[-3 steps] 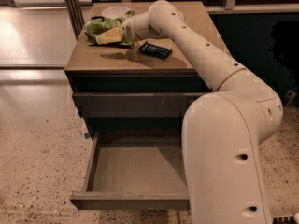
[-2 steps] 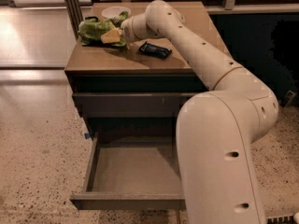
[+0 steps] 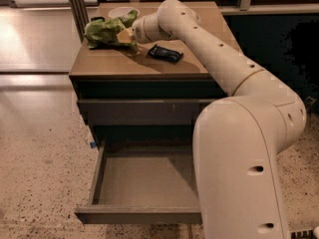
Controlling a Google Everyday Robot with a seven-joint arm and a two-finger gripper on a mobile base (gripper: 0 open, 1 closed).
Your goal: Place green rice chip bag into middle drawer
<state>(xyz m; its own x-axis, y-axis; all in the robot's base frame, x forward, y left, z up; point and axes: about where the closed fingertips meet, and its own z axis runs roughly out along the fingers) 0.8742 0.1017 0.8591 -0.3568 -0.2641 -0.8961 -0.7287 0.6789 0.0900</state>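
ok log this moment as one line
gripper: at green bag on cabinet top | drawer: open, bag not inside | black bar: beside bag

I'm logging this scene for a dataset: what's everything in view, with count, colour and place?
chip bag: one, bright green, cabinet top, back left
bowl: one, white, behind the bag
wrapped bar: one, black, right of the bag
cabinet: one, brown, centre
closed drawer: one, grey-brown, upper
open drawer: one, grey-brown, pulled out below
arm: one, cream, reaching over the cabinet
gripper: one, at the bag's right edge
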